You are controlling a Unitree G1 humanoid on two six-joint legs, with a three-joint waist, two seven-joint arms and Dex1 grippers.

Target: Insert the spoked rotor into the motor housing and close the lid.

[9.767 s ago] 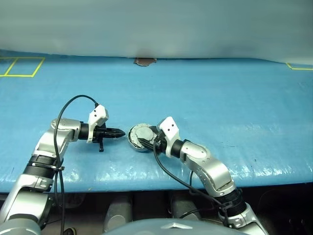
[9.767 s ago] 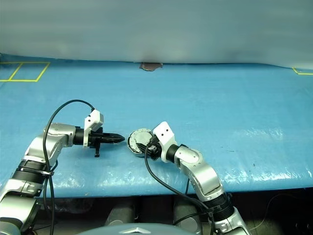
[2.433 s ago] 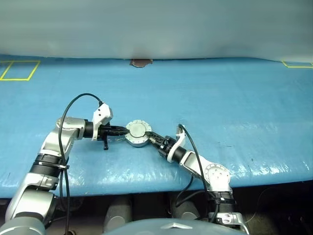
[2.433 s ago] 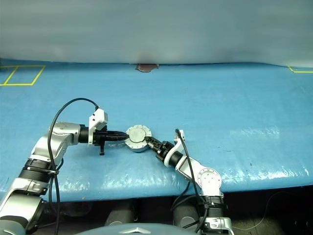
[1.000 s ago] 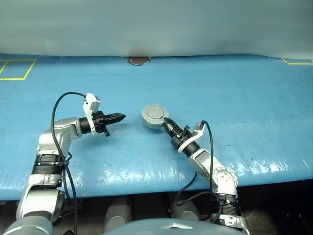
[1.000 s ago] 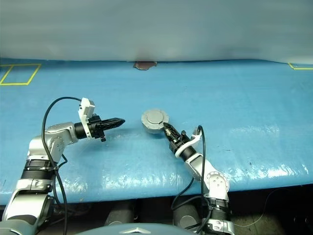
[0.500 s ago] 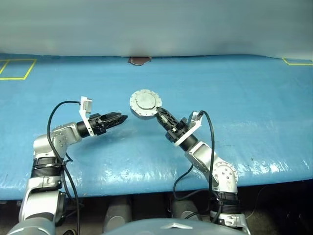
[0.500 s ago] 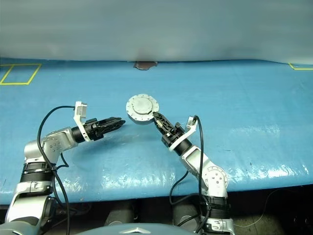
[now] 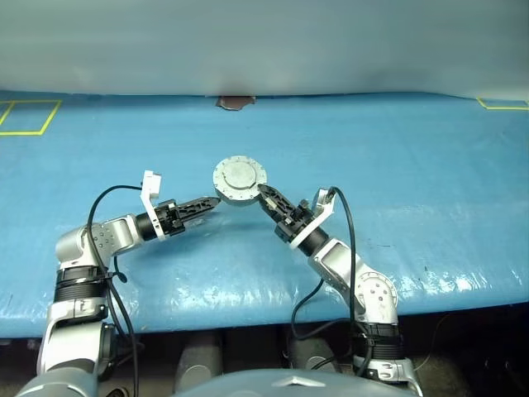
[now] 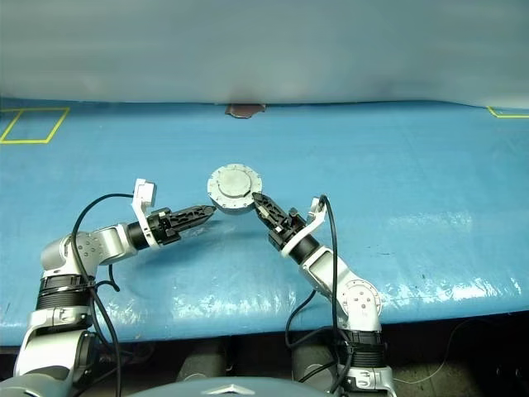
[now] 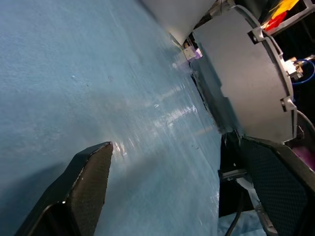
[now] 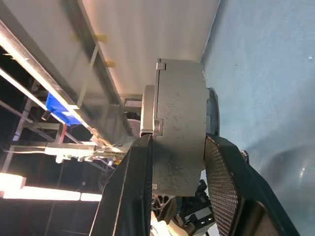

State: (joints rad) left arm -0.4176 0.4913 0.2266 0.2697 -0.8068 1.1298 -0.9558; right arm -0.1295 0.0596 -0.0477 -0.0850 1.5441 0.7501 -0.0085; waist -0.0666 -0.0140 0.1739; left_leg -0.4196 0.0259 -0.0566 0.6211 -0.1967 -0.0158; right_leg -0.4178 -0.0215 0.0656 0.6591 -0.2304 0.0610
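Left gripper (image 9: 211,202) sits just left of the motor housing (image 9: 240,179), fingers spread wide, holding nothing, tips near the casing's rim but apart from it as far as visible. Housing is lifted off the blue table (image 9: 430,165), lid (image 10: 234,182) shut flat over it, plain grey face toward the camera. Right gripper (image 9: 266,196) pinches the casing by its edge from lower right; wrist view shows both pads (image 12: 224,182) clamped on its sides. Spoked rotor presumably inside. Task looks still under way; left: hand it over to the left gripper.
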